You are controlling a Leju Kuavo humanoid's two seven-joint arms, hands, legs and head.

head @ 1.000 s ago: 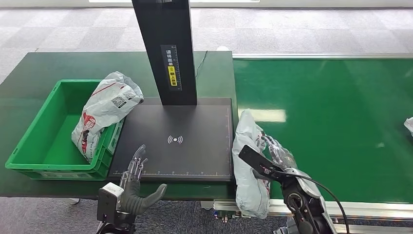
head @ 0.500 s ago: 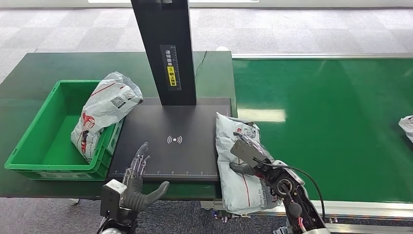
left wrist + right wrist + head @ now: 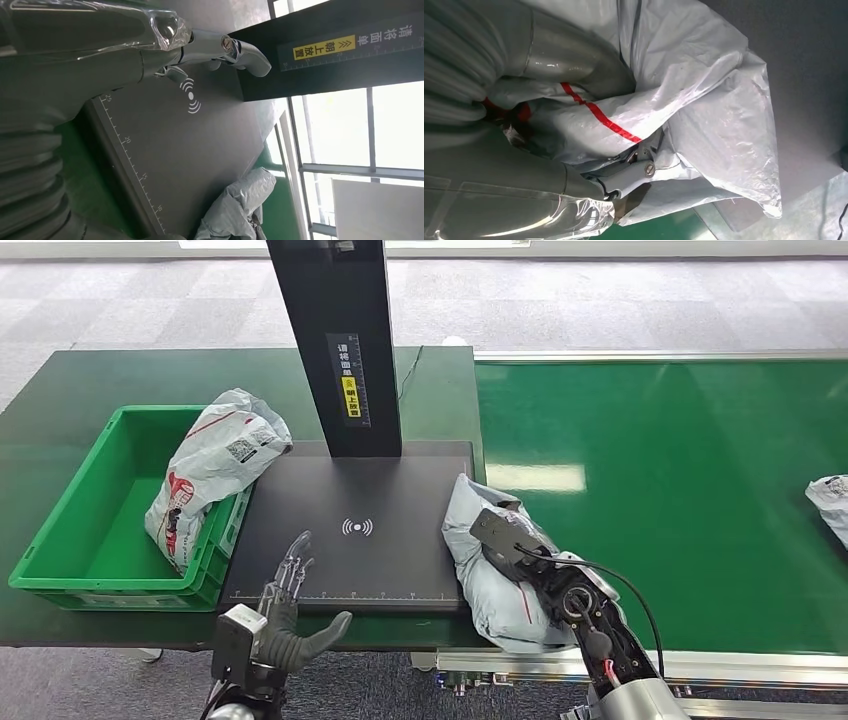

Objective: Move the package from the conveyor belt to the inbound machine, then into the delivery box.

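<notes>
The package (image 3: 485,565) is a soft grey-white plastic mailer bag, crumpled and shiny, with a thin red stripe running across its wrinkled skin; in the right wrist view (image 3: 704,100) the film looks loose and creased. It lies at the right-hand edge of the inbound machine's black plate (image 3: 360,530), partly on the plate and partly hanging over the near corner beside the conveyor belt (image 3: 680,490). The right robot hand (image 3: 520,555) is grasping it from above, fingers dug into the folds, and the bag bulges out beneath the wrist.

The plate carries a white wireless symbol at its middle and a ruler scale along its front edge; a black post (image 3: 340,345) with a yellow label rises from its back. The left robot hand (image 3: 285,595) hovers at the plate's near-left corner, released, fingers (image 3: 240,47) spread apart and holding nothing.

Left of the plate sits the green delivery box (image 3: 70,520) on the dark green counter (image 3: 100,380), and a second white bag (image 3: 215,465), printed with red marks and a code square, leans over the box's right wall, half in and half out. Far off at the right end of the belt lies another pale bag (image 3: 830,500), cut off by the picture's edge.
</notes>
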